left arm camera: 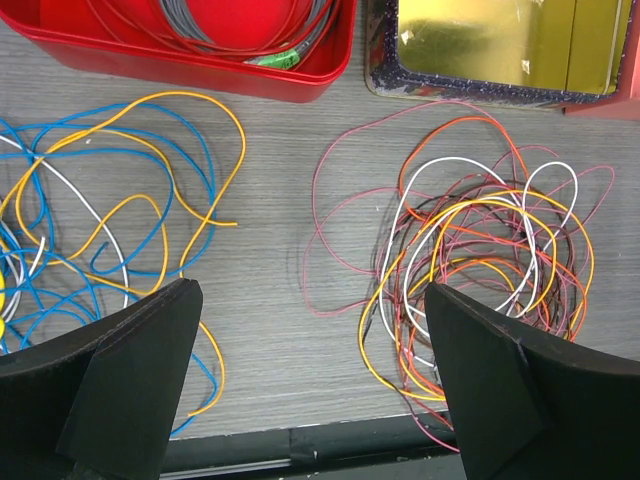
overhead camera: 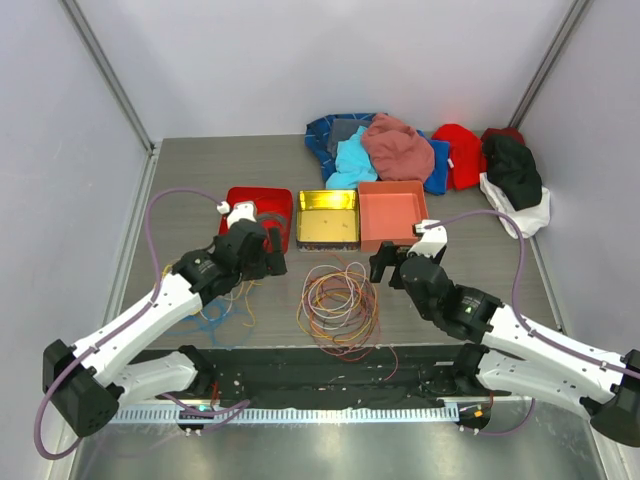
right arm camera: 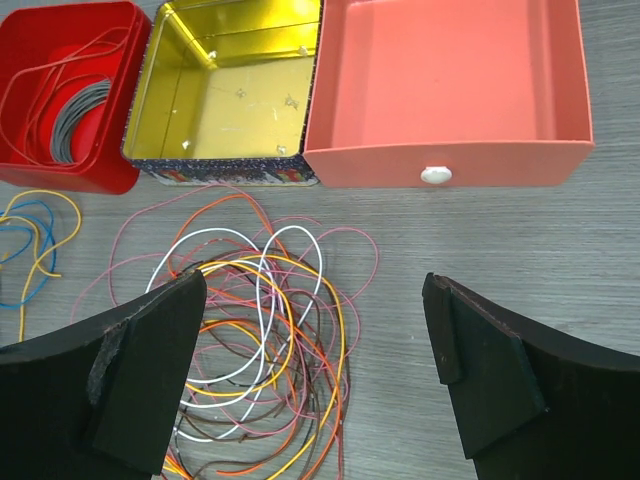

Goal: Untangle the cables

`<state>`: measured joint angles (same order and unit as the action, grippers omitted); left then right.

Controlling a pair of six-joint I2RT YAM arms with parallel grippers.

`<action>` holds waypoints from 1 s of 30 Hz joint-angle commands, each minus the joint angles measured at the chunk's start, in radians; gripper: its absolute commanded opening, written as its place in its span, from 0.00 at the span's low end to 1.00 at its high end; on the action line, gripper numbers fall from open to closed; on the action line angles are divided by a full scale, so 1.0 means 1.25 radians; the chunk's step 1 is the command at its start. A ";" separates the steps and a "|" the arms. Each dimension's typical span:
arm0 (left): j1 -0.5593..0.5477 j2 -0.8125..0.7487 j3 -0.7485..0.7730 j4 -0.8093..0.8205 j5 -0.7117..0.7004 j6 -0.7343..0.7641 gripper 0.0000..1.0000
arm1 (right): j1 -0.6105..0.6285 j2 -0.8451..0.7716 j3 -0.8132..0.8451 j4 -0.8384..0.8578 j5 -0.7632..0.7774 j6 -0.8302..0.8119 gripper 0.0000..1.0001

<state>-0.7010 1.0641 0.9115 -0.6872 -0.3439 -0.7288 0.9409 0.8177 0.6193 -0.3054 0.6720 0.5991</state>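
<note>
Sprawling cables (overhead camera: 338, 305) by near table (overhead camera: 200, 170) edge

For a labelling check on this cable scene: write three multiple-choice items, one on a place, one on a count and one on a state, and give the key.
1. Where does the coiled grey cable lie?
A. in the red tray
B. in the gold tin
C. in the coral box

2. How many open containers stand in the row behind the central tangle?
A. two
B. three
C. five

3. The right end effector is
A. shut on a white wire
B. open, holding nothing
C. shut on a cloth

Key:
1. A, as the grey coil sits inside the red walls.
2. B, as the row is the red tray, the gold tin and the coral box.
3. B, as its jaws stand wide apart and grip nothing.
</note>
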 commanded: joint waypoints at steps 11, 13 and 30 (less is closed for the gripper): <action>-0.054 0.022 -0.011 0.063 0.038 0.017 0.94 | 0.003 -0.009 0.024 0.004 -0.038 -0.028 1.00; -0.108 0.052 0.000 0.063 0.009 0.021 0.90 | 0.002 -0.011 0.029 -0.015 -0.026 -0.023 1.00; -0.245 0.218 -0.031 0.200 0.041 0.012 0.63 | 0.003 -0.074 -0.016 -0.086 0.043 0.031 0.99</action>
<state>-1.0058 1.2640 0.8871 -0.5117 -0.3397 -0.7082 0.9409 0.7376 0.6125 -0.4088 0.6861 0.6071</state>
